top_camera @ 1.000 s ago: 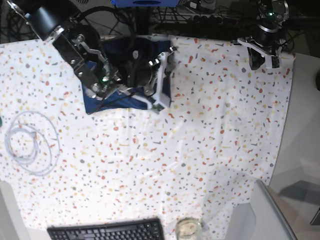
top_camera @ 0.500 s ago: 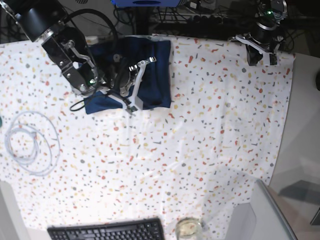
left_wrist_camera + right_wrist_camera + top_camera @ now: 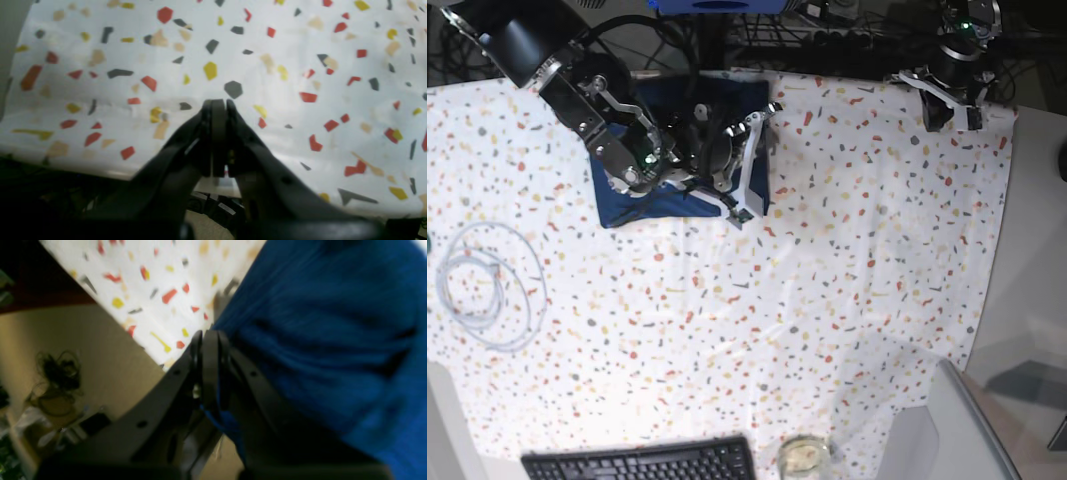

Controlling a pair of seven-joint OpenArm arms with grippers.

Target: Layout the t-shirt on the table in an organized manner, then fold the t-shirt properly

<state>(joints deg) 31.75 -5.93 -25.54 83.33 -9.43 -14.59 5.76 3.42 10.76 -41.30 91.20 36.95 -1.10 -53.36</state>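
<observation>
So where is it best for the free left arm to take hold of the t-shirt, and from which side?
Probably at the far right corner of the t-shirt, coming from the left gripper's side across the bare table. That edge lies flat and uncovered, while the right gripper already pinches the fabric and its arm covers the middle.

Speckled table: navy t-shirt, white cable coil, keyboard.

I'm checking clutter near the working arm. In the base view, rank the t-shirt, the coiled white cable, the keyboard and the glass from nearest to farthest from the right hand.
1. t-shirt, directly under the right hand, at the table's far edge.
2. coiled white cable, toward the view's left edge.
3. keyboard and glass, both at the bottom edge; too close to call.
</observation>
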